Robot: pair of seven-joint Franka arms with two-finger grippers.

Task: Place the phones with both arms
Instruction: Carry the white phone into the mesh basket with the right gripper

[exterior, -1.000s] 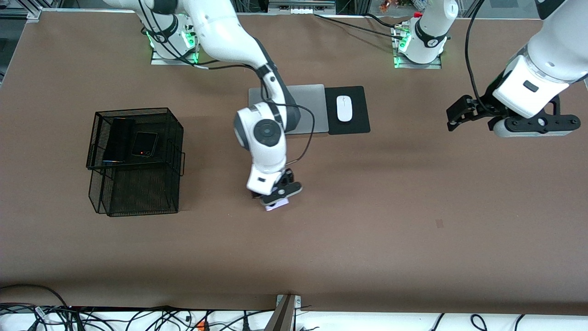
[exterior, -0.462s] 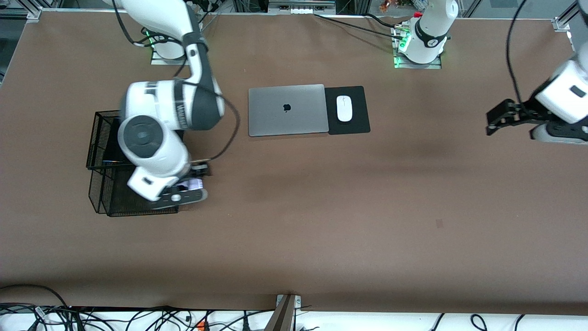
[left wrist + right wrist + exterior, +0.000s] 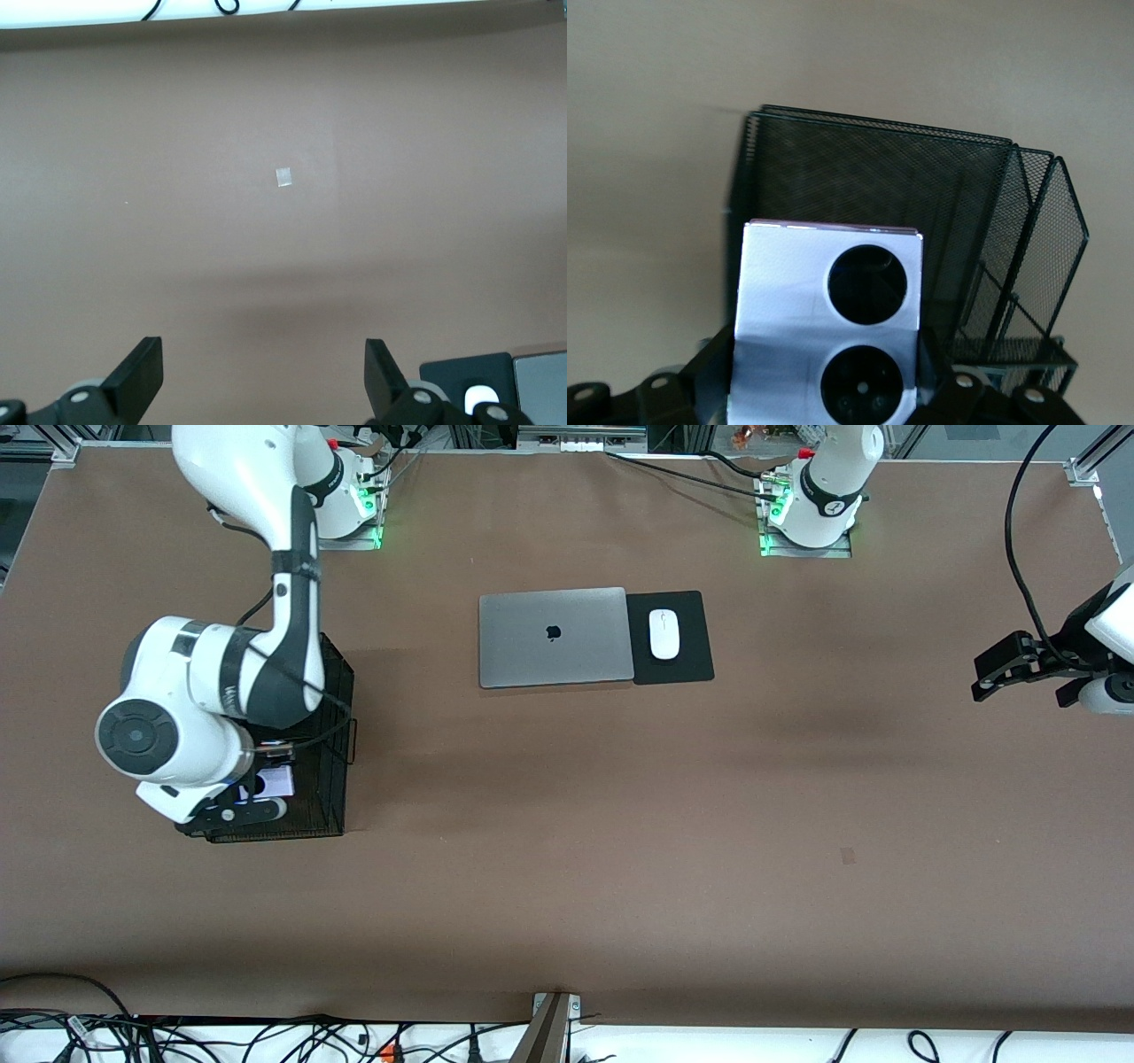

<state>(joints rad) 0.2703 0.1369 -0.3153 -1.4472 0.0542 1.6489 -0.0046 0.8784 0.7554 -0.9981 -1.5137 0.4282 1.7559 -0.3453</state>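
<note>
**Op A:** Starting closest to the front camera: my right end effector (image 3: 257, 793) is clamped on the lilac-white phone (image 3: 826, 323), hanging over the near part of the black mesh rack (image 3: 332, 717) at the right arm's end of the counter (image 3: 620, 868). In the right wrist view the phone sits square between the fingers, both round lenses showing.

**Op B:** Which step do you make that?

**Op A:** I'd call it the delivery of this phone: carried over the rack, not yet let go. The arm covers most of the rack from the front, so I can't see what else lies inside it.

**Op B:** And what comes next?

**Op A:** I'd judge it needs a short descent over a rack tier, keeping clear of the wire walls, and only then a release so the phone lands flat.

**Op B:** Farther up the counter?

**Op A:** The closed silver laptop (image 3: 552, 636) is beside the white mouse (image 3: 664, 634) on its black pad (image 3: 671, 638), all well apart from the rack. My left end effector (image 3: 1005, 677) waits over the left arm's end of the counter, fingers spread and holding nothing; its wrist view shows mostly bare counter, with the mouse on its pad and the laptop's edge in a corner.
</note>
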